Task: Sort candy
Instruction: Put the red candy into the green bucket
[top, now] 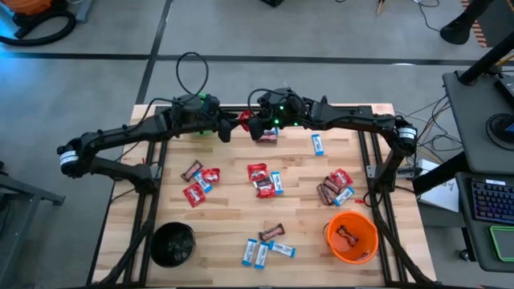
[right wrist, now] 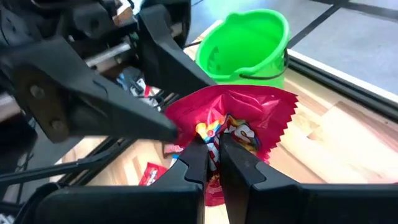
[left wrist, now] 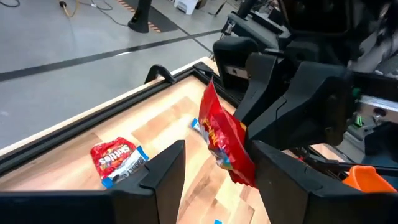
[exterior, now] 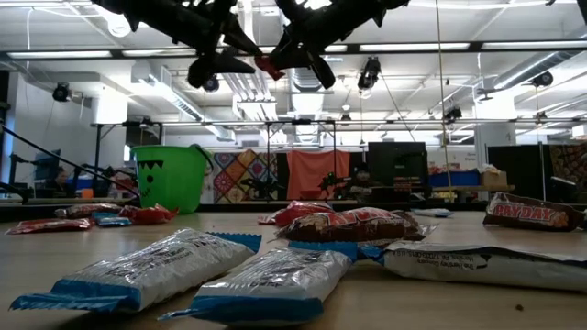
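Pinched tight in the right gripper (right wrist: 211, 163), a red packet (right wrist: 239, 134) hangs in the air above the far edge of the table (top: 233, 210), and we see the gripper's two dark fingers pressed together on the wrapper's lower edge. Facing it from the nine o'clock side, the left gripper (left wrist: 214, 163) stands spread, its fingers either side of the same packet without closing on it; in the high view the two arms meet at about twelve o'clock over the tabletop. Just behind the left gripper stands a green bucket (right wrist: 245, 43), at the table's far edge. Below the meeting point, the candy (top: 263, 178) lies scattered across the wood: a red and brown cluster at the centre, red and blue-and-white packets at nine o'clock, a mixed heap at three o'clock, and blue-and-white packets with a brown bar at six o'clock. We find an orange bucket (top: 365, 241) with brown bars inside at about four o'clock, and a black bucket (top: 173, 244) at about seven o'clock.
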`<state>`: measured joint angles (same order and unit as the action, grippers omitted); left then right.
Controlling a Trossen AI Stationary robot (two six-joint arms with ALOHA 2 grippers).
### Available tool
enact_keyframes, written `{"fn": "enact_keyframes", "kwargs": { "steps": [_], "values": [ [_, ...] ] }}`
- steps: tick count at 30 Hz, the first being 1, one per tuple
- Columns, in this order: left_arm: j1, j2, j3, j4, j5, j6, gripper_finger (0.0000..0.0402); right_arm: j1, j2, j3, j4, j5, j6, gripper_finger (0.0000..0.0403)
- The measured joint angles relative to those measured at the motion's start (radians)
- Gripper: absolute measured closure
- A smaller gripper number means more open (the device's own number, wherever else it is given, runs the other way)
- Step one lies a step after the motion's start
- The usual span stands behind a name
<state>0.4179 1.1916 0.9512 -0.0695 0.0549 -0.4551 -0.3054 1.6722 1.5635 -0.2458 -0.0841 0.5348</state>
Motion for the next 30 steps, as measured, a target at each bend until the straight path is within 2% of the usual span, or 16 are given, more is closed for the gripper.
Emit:
{"fn": "enact_keyframes", "kwargs": {
  "steps": [5,16,21,30],
  "values": [
    [0.0,0.045,0.003,0.087,0.046,-0.005,0.0235,0.002,-0.001,0.0,-0.001,0.007,0.001,0.0385],
    [0.002,0.068,0.096,-0.024,0.037,0.111,0.0245,0.01,-0.004,0.0,-0.009,0.015,0.007,0.0385],
    [0.007,0.056,0.101,-0.048,0.004,0.133,0.0261,0.015,-0.001,0.0,-0.021,-0.002,0.008,0.0385],
    [0.008,0.055,0.101,-0.067,0.007,0.131,0.0285,0.014,-0.001,0.0,-0.029,0.005,0.007,0.0385]
  ]
}}
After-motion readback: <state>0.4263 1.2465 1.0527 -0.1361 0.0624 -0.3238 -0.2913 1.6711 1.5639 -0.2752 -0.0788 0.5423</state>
